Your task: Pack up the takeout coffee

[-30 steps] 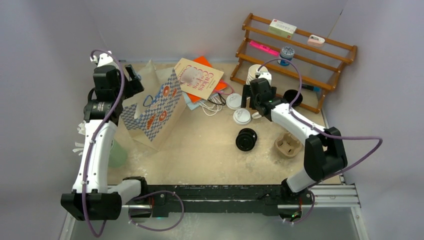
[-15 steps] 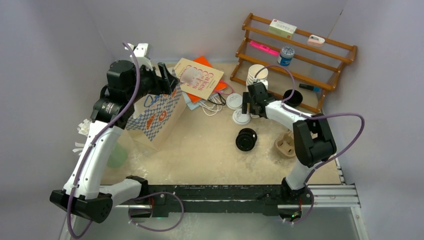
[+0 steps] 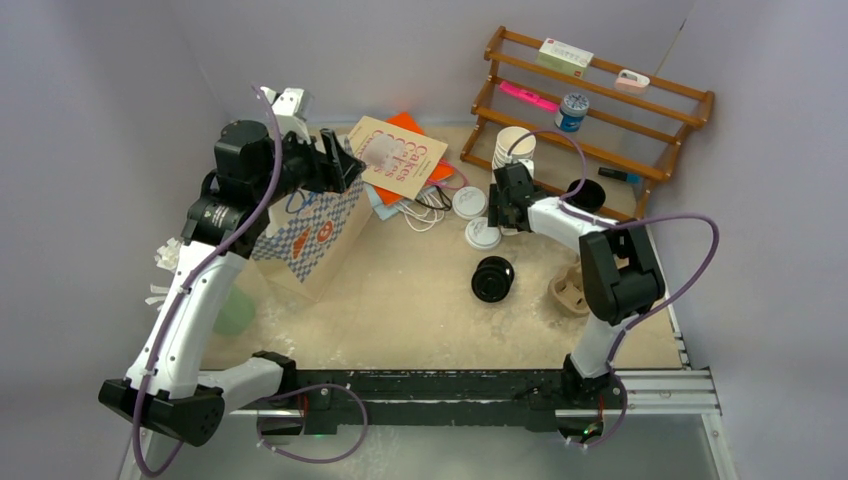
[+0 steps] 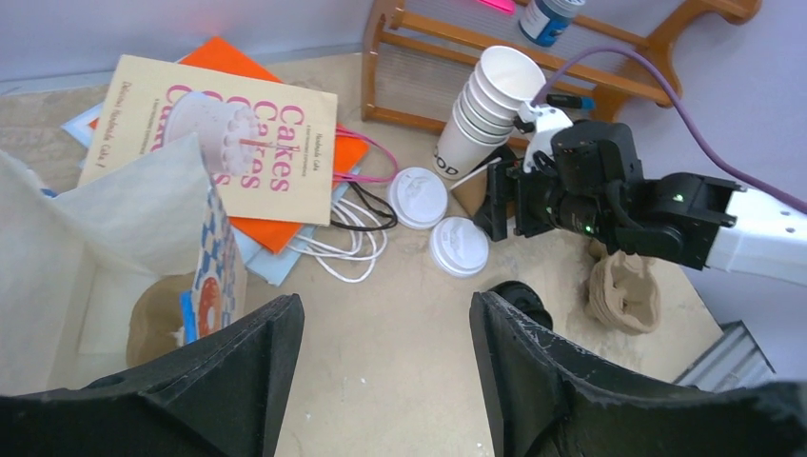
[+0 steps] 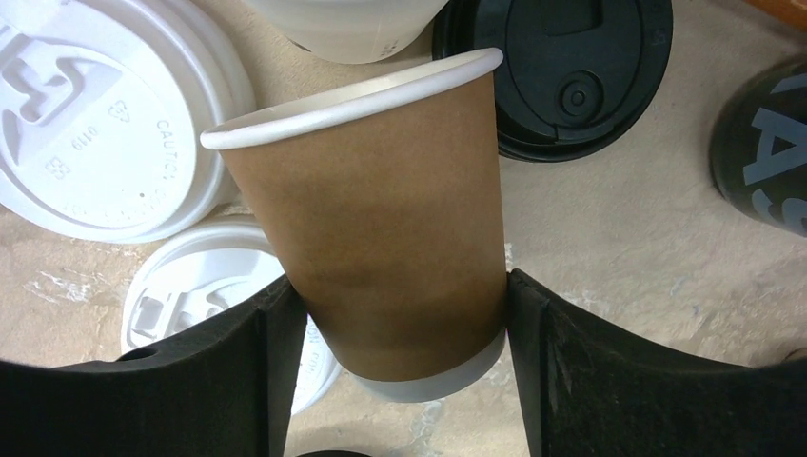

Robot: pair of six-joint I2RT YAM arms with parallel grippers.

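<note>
the sandy table (image 3: 400, 310) holds a blue-checked paper bag (image 3: 310, 240) standing open at the left, and a wooden rack (image 3: 705, 108) at the far right. the left claw (image 4: 383, 324) hangs over the bag's mouth, its fingers spread with nothing between them. a cakes book (image 3: 400, 160) lies at the far middle, and a stack of white cups (image 3: 515, 145) stands in front of the rack. a brown cup carrier (image 3: 568, 292) sits at the near right. just left of it are loose black lids. the right claw (image 5: 404, 295) is closed on a lidless brown paper cup (image 5: 381, 209), with white lids (image 3: 467, 203) to its left and a black lid (image 5: 561, 67) to its far right.
</note>
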